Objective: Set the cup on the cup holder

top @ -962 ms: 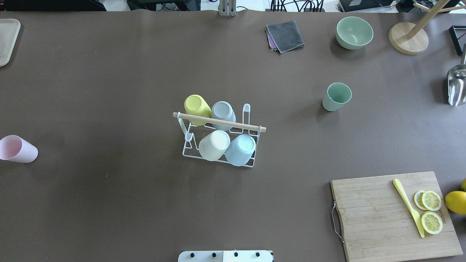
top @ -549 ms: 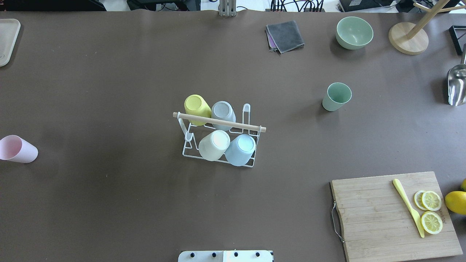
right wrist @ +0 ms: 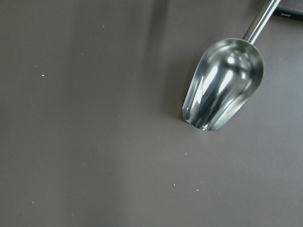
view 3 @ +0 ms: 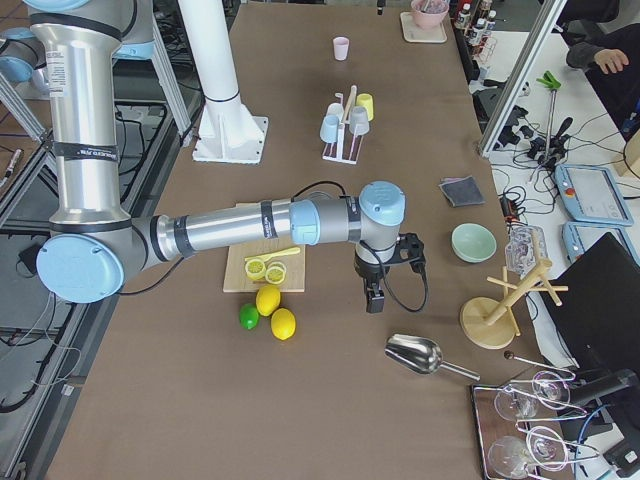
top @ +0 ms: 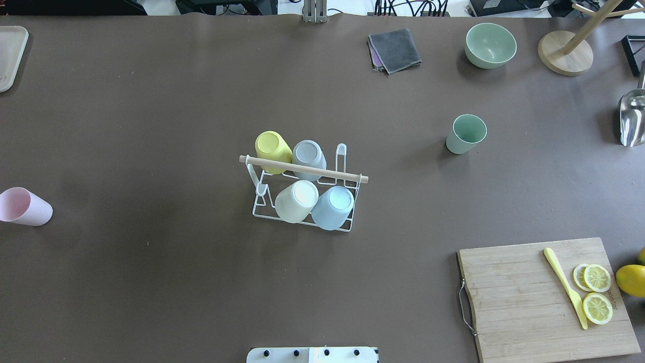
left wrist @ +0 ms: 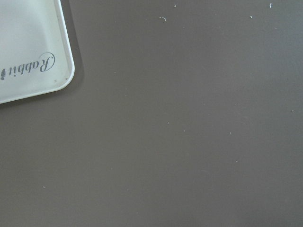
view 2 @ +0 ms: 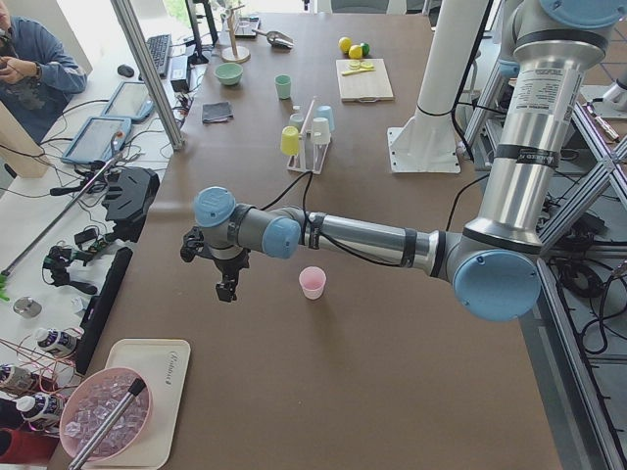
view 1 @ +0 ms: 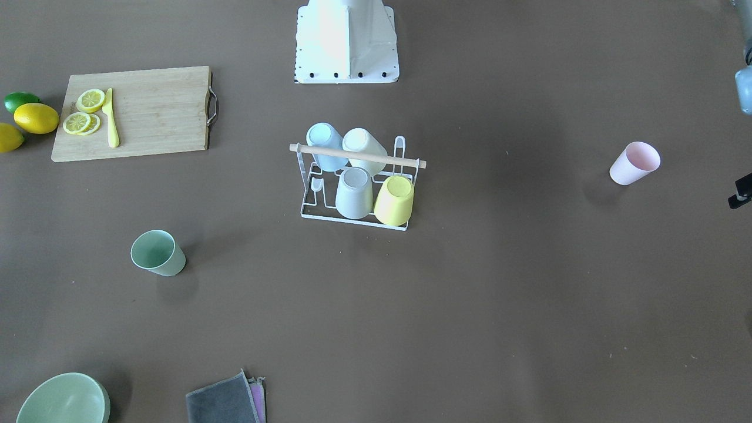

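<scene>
The white wire cup holder [top: 342, 175], with a light wooden rod handle, stands at the centre of the brown table [top: 151, 282]. Four cups sit upturned on its prongs. A yellow cup [top: 272, 145] and a grey cup [top: 308, 155] are in the row away from the robot, and a cream cup [top: 296, 200] and a light blue cup [top: 333, 205] are in the row nearer it. One prong in each row stands bare. A pale pink plastic cup [view 2: 312, 282] stands upright on the table well to the holder's left. A sage-green plastic cup [top: 466, 133] stands upright well to its right. The left gripper [view 2: 227, 290] hangs over the table near the pink cup, apart from it. The right gripper [view 3: 373, 298] hangs near a steel scoop [right wrist: 222, 85]. Whether either gripper is released or clenched cannot be told.
</scene>
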`<state>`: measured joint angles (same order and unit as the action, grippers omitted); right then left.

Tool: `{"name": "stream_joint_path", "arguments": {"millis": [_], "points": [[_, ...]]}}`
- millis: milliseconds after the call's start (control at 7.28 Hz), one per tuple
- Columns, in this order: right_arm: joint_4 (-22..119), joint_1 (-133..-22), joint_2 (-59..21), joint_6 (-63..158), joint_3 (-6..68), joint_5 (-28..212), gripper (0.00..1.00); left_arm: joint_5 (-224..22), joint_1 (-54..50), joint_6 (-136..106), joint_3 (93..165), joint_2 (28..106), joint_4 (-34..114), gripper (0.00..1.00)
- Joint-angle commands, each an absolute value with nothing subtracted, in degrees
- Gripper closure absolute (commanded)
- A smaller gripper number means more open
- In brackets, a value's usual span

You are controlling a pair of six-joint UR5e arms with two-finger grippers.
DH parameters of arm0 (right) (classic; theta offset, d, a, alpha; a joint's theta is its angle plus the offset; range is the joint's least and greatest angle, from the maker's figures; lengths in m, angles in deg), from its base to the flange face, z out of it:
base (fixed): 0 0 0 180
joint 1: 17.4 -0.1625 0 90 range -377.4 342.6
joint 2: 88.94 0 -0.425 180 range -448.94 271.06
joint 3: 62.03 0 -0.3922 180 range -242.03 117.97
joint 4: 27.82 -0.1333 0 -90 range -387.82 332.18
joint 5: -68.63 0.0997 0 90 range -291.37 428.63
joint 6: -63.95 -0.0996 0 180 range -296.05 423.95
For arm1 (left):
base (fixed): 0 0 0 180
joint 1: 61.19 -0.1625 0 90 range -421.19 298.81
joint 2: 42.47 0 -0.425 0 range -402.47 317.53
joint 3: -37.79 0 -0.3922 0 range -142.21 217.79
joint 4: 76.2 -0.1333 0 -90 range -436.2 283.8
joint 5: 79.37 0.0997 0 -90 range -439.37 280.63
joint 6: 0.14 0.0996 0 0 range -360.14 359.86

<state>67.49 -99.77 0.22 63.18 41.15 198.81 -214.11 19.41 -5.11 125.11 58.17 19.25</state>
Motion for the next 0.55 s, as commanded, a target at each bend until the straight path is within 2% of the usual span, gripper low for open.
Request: {"name": "stream_joint_path", "arguments": {"millis": [0,412], "points": [[67.5,-92.3,-3.2,56.3,44.2,198.3,0.00,-214.1,19.4,-5.1,125.2,58.1,19.3,0.01],[68.5,-88.0,-9.9,51.9,43.4,198.5,0.00,-213.9,18.9,-5.1,125.2,59.4,19.0,0.01]]}}
